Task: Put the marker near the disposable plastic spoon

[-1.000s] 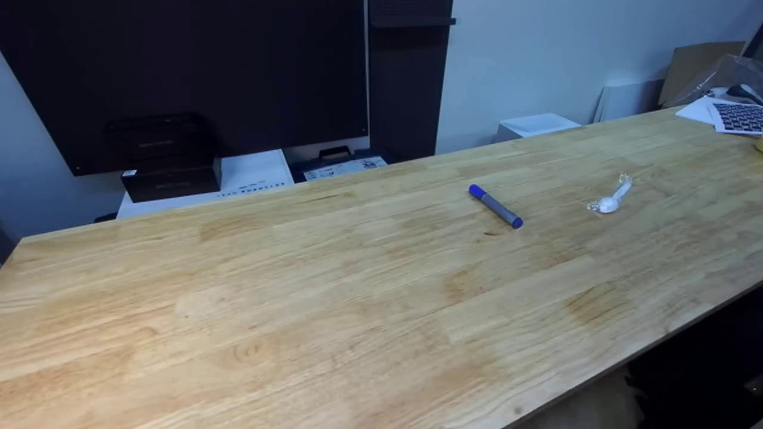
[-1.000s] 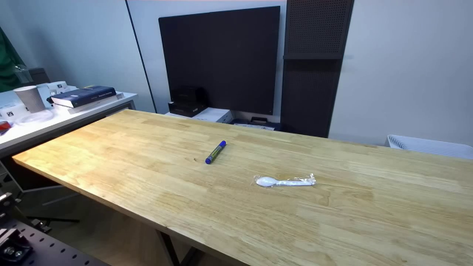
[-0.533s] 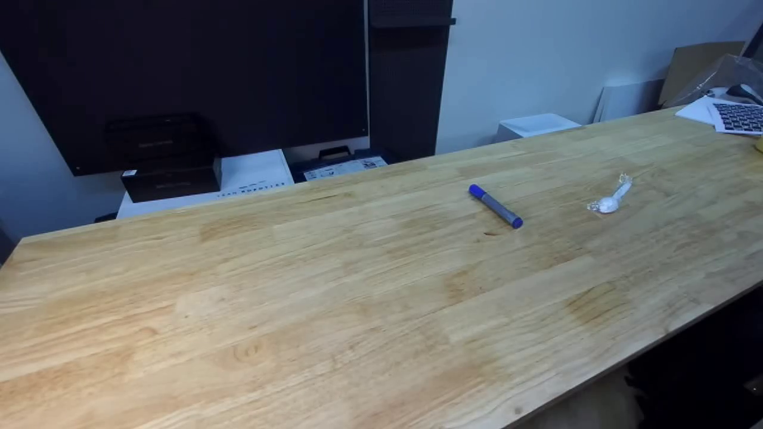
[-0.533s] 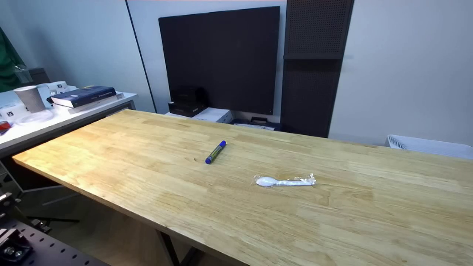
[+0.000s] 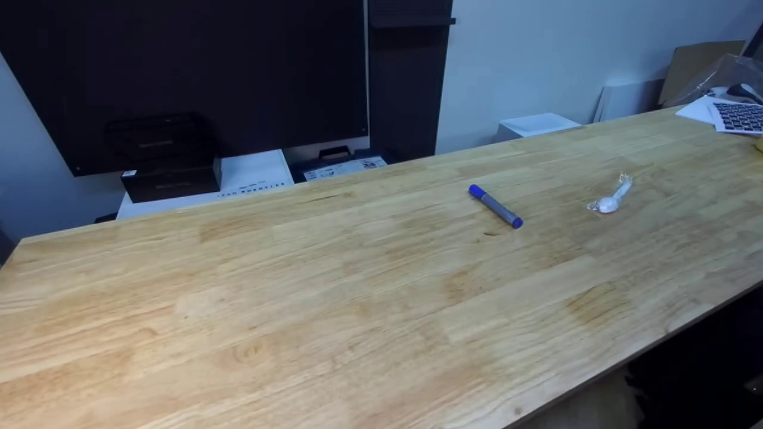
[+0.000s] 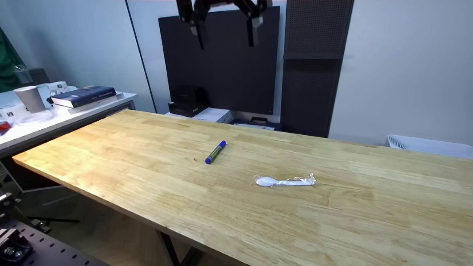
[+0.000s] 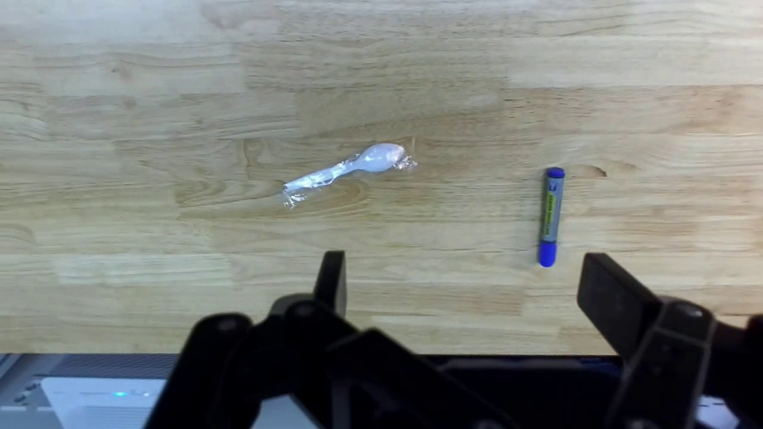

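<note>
The marker has blue ends and a grey barrel with a yellow-green label. It lies flat on the wooden table in both exterior views (image 5: 495,206) (image 6: 215,152) and at the right of the wrist view (image 7: 551,214). The white disposable plastic spoon, in a clear wrapper, lies apart from it in both exterior views (image 5: 609,204) (image 6: 266,181) and left of it in the wrist view (image 7: 381,158), bowl end towards the marker. My gripper hangs high above the table at the top of an exterior view (image 6: 226,46). It is open and empty in the wrist view (image 7: 464,262).
The wooden table (image 5: 298,286) has a far edge in front of a black panel (image 6: 221,62). A keyboard (image 5: 739,117) sits at the table's far right end. A white side table with a grey cup (image 6: 31,99) and a book (image 6: 84,96) stands at the left.
My gripper has come into the top of an exterior view, where it was out of sight before. The marker and the spoon have not moved.
</note>
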You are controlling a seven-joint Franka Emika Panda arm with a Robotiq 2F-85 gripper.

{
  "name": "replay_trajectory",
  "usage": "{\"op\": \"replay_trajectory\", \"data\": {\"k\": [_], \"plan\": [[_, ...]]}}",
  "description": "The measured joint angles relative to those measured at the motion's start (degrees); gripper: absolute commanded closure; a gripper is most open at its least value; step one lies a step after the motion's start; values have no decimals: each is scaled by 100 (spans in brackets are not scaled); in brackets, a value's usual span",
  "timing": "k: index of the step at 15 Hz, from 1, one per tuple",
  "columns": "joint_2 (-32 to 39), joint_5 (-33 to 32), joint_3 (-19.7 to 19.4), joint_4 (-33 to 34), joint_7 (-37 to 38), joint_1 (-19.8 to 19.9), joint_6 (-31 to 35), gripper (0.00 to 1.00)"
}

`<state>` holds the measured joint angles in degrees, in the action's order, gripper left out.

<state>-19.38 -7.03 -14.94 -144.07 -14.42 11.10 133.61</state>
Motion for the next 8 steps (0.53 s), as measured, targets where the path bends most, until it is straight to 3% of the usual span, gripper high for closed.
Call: {"op": "replay_trajectory", "data": {"k": [3, 8], "plan": [[194, -83, 41, 19, 28, 25, 137, 0], [239, -1165, 313, -58, 597, 308, 791, 0]]}}
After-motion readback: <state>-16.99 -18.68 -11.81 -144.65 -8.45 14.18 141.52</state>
